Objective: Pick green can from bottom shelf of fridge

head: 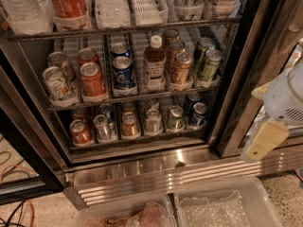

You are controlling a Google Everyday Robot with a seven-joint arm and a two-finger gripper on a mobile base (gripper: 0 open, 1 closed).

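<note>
The green can [175, 118] stands on the bottom shelf [137, 143] of the fridge [142, 167], second lane from the right, with its silver lid showing. A silver can [152, 121] is to its left and a dark blue can [198, 115] to its right. My gripper [265, 136], white with pale yellow parts, hangs at the right edge of the view in front of the brownish steel door frame [236, 103]. It is outside the fridge, well to the right of the green can and a little lower in the view, and it holds nothing.
The shelf above holds tall cans and a brown bottle [154, 63]. The bottom shelf also has red [80, 131], silver [102, 126] and orange [130, 124] cans. Two clear plastic bins [227, 207] lie below the ribbed steel base. Cables [16, 169] lie on the floor at left.
</note>
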